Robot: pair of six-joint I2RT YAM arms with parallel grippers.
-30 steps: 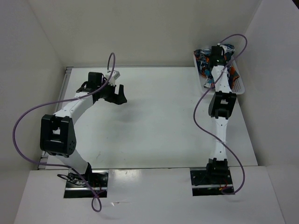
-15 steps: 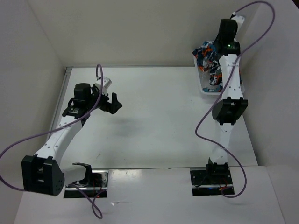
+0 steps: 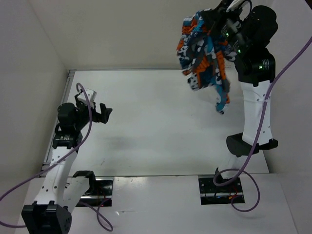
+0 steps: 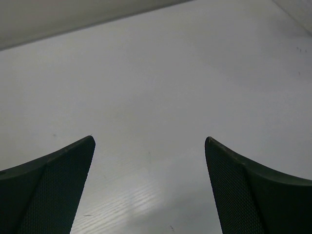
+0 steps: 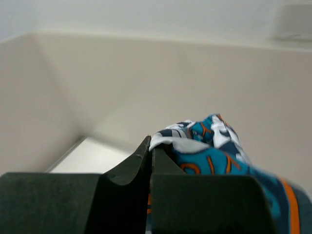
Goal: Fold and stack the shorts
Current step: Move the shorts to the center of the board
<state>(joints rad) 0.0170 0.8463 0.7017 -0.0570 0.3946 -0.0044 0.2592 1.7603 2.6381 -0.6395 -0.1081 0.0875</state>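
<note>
The shorts (image 3: 204,51), a patchwork of teal, orange, white and dark grey, hang bunched in the air high over the back right of the table. My right gripper (image 3: 218,14) is shut on their top edge. In the right wrist view its jaws are closed together (image 5: 150,148) with the fabric (image 5: 209,141) bulging out to the right of them. My left gripper (image 3: 104,113) is open and empty well above the left side of the table. In the left wrist view its fingers (image 4: 73,165) stand wide apart over bare white table.
The white table (image 3: 161,122) is walled by white panels at the back and both sides. Purple cables loop from both arms. The arm bases sit at the near edge. A bit of the white mesh basket shows between the shorts and the raised right arm.
My right gripper has lifted the shorts out of the basket at the back right and swung them up and leftward. My left arm has drawn back toward the near left, its gripper still open.
</note>
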